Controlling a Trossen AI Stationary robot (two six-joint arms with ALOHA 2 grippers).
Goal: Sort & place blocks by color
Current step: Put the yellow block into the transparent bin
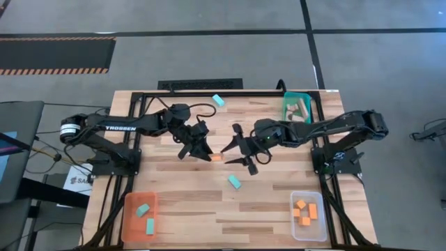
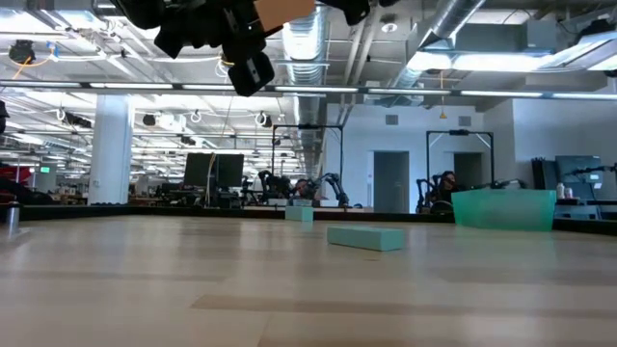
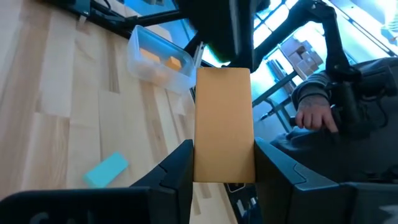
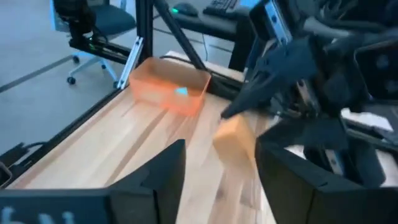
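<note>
Your left gripper [image 3: 222, 163] is up over the middle of the table [image 1: 181, 209], its jaws closed on an orange block [image 3: 222, 124] that lies about level, its free end sticking out toward the right gripper. Your right gripper [image 1: 238, 148] faces it from close by with its jaws spread wide and empty, and the block sits in the gap between the two arms. It looks like you are in the middle of a hand-over, left arm to right.

That makes sense of the layout. The clear tray [image 1: 307, 215] with the other orange pieces is at the near right corner, on the right arm's side. The orange tray [image 1: 138, 215] at the near left holds teal ones, and the teal tray [image 1: 297, 106] at the far right holds tan ones.

For the next move, bring the right jaws around the free end of the block and close them before you let the left jaws go. Keep the block level while you do it.

Two teal blocks still lie loose on the table, one [image 1: 234, 181] near the middle and one [image 1: 218, 100] at the far edge.
</note>
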